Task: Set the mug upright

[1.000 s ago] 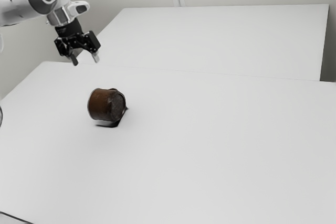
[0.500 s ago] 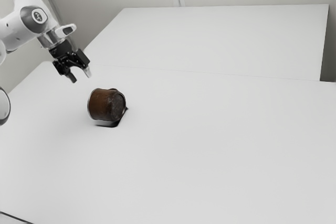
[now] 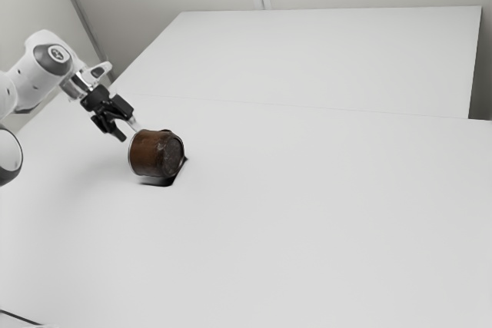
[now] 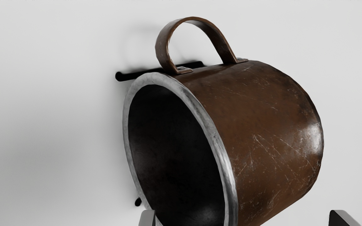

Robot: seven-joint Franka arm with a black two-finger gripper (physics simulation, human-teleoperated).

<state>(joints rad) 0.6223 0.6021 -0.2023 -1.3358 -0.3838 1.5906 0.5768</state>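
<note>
Mug lies on its side upon the table; the gripper is wide open near its rim, holding nothing; one finger pushing the round wall may roll it.

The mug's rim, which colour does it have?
The rim is silvery grey; it shows best in the wrist view.

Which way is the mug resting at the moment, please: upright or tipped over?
Tipped over: the mug lies on its side on the table, its open mouth and round base facing sideways.
</note>
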